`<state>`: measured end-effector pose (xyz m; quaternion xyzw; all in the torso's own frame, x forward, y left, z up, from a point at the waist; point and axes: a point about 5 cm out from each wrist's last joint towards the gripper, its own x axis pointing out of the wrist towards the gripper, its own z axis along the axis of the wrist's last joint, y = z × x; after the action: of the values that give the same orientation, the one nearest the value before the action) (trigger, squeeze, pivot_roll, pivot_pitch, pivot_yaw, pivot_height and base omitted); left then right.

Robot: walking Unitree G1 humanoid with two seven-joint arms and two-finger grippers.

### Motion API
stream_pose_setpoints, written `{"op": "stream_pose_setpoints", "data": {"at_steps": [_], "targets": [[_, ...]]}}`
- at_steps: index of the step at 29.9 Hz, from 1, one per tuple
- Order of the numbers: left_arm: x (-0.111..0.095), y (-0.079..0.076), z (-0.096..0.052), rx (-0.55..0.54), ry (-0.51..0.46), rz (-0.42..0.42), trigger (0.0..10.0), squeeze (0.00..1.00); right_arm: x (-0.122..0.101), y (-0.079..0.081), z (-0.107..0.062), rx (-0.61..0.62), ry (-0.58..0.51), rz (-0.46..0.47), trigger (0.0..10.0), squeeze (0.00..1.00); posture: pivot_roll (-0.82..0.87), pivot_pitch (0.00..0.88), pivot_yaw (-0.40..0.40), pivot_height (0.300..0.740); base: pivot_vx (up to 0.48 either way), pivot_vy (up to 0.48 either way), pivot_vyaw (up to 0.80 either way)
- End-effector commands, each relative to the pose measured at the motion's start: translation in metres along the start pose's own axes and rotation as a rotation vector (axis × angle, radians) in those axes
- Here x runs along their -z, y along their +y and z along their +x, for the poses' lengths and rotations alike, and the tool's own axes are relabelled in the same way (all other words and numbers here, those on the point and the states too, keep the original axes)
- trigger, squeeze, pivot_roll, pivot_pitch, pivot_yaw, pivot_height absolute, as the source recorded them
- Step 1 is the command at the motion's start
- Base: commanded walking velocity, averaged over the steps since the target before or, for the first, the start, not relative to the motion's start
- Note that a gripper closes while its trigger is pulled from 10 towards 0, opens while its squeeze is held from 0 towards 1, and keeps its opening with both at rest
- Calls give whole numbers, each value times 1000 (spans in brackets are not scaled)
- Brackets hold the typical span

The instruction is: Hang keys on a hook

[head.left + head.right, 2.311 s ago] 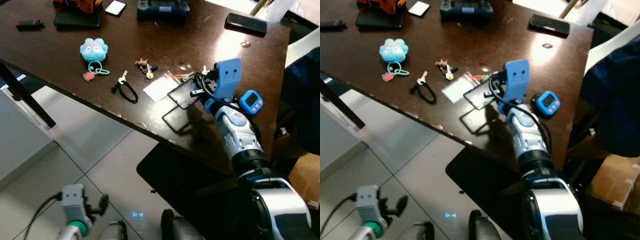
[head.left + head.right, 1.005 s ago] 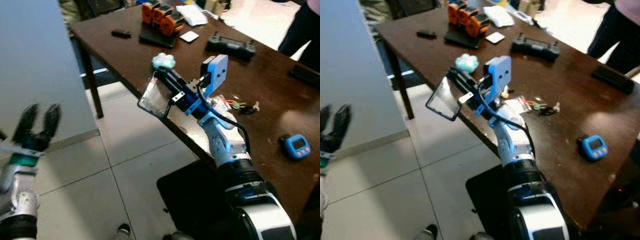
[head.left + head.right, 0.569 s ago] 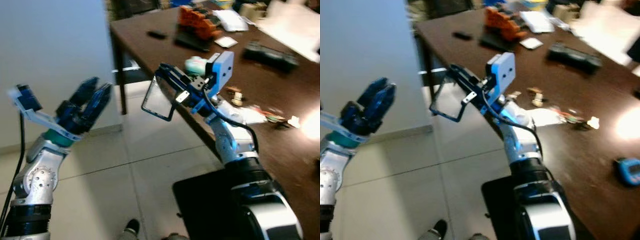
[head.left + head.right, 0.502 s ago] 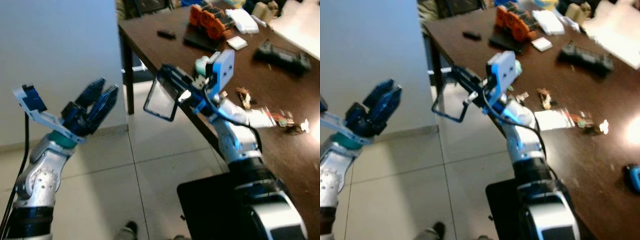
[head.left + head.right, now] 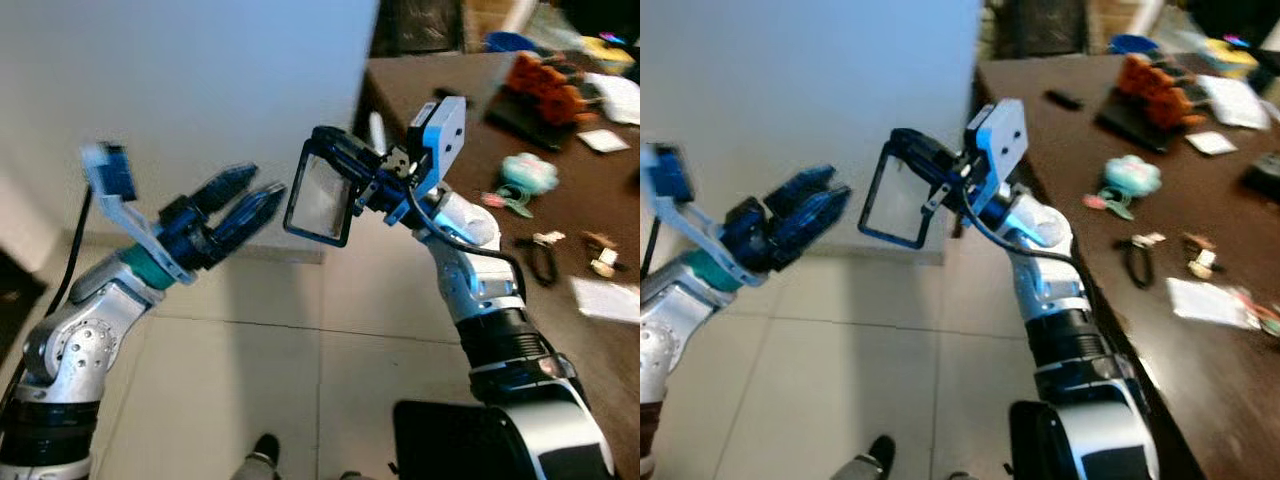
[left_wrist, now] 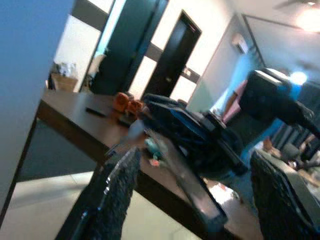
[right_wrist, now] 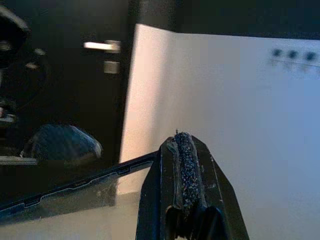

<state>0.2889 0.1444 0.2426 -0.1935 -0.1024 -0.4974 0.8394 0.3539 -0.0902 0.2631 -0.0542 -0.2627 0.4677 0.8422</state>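
My right gripper (image 5: 343,158) is shut on a clear card holder with a black frame (image 5: 319,201), held up in the air in front of a pale wall. In the right wrist view its fingers (image 7: 183,165) are pressed together on the holder's edge (image 7: 75,192). My left gripper (image 5: 254,188) is raised just left of the holder, open, its tips close to the frame without touching. The left wrist view shows both of its fingers (image 6: 116,192) spread wide, with the holder (image 6: 196,192) between them. A key on a black loop (image 5: 541,256) and more keys (image 5: 602,255) lie on the brown table (image 5: 440,85).
A blue plush keychain (image 5: 527,171), a white card (image 5: 608,298) and orange items (image 5: 545,85) lie on the table to my right. The pale wall panel (image 5: 180,90) stands ahead on the left. Tiled floor (image 5: 300,390) lies below.
The view has swung left, away from the table and toward the wall. My left arm has come up beside the card holder, which my right gripper still holds.
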Motion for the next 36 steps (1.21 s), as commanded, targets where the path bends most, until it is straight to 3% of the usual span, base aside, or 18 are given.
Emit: {"op": "stream_pose_setpoints", "data": {"at_steps": [1,6,8,11,13,17,20,27,33,36], "targets": [[3,-5,6,6,82,-34,10000,0,-7,1,3,-33,-13,-49,10000,0,113,41,5,740,0,0,738],[3,-6,10,-15,115,-48,10000,0,-8,1,4,-39,-18,-61,10000,0,113,41,7,740,0,0,734],[5,-1,14,-67,136,-46,10000,0,-10,2,4,-43,-30,-59,10000,0,115,45,12,740,0,0,712],[12,14,19,-230,185,-74,10000,0,-13,5,6,-42,-61,-55,10000,0,114,52,19,740,0,0,390],[12,16,19,-254,195,-85,10000,0,-14,5,6,-40,-65,-53,10000,0,114,52,19,740,0,0,0],[13,18,18,-272,213,-101,10000,0,-14,5,7,-39,-70,-53,10000,0,115,56,21,740,0,0,0],[16,15,15,-266,261,-172,10000,0,-17,5,6,-30,-88,-57,10000,0,117,62,24,740,0,0,0],[18,11,15,-255,294,-189,10000,0,-20,5,7,-27,-111,-51,10000,0,119,65,27,740,0,0,0],[4,10,20,-245,199,-143,10000,0,-19,5,7,-14,-121,-23,10000,0,118,67,24,740,0,0,0],[-12,20,17,-330,104,-76,10000,0,-18,3,6,9,-125,6,10000,0,118,65,23,740,0,0,0]]}}
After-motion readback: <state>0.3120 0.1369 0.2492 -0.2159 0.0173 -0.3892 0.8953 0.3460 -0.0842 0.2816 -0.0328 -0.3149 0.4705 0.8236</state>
